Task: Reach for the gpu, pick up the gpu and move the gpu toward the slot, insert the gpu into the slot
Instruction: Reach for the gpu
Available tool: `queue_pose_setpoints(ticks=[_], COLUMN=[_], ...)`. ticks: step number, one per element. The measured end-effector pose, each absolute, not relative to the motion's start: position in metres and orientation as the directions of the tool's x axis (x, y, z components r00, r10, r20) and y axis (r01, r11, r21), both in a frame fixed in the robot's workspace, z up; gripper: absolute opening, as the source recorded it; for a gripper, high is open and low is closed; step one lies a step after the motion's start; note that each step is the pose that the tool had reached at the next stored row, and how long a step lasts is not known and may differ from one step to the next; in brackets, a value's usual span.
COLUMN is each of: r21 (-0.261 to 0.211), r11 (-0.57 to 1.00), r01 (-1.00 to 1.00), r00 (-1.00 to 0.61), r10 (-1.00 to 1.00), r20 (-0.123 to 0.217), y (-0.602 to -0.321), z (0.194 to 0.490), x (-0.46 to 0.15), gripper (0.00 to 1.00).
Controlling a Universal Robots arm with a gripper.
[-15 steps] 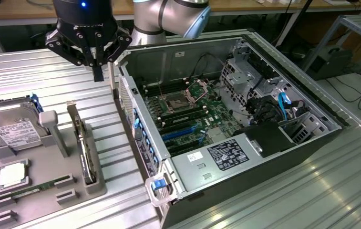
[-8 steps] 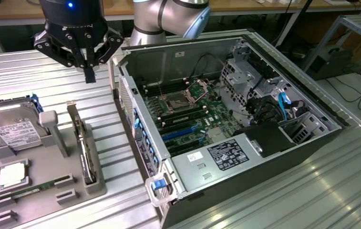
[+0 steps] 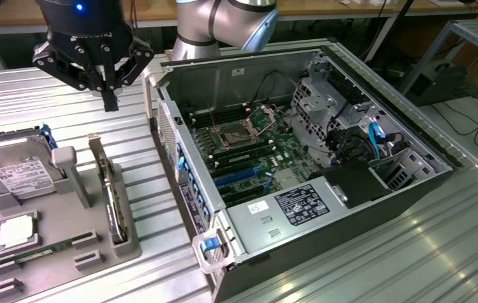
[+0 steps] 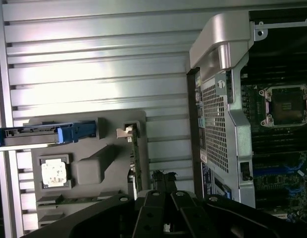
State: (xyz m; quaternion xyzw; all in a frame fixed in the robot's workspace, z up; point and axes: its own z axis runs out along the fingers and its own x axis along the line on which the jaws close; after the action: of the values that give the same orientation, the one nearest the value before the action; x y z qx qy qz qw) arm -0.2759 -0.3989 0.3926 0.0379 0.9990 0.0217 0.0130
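No print can be read. The white label (image 3: 13, 175) on the hard drive (image 3: 3, 165) and the black label (image 3: 307, 205) on the power supply (image 3: 293, 218) are too fine.

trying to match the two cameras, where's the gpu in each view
Exterior view: the gpu stands on edge in the grey holder, at the exterior view's left, beside the computer case.
Wrist view: the gpu stands along the holder's side nearest the case.
Shared landmark: the processor chip lying in that holder.
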Motion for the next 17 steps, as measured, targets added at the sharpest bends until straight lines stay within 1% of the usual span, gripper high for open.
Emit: queue_pose_setpoints(ticks=[17], r21=[0.044], r11=[0.996], r01=[0.075], r00=[-0.997], r10=[0.076], r20=[-0.024], y=[-0.399], z=[0.393], x=[-0.299], gripper=[0.11])
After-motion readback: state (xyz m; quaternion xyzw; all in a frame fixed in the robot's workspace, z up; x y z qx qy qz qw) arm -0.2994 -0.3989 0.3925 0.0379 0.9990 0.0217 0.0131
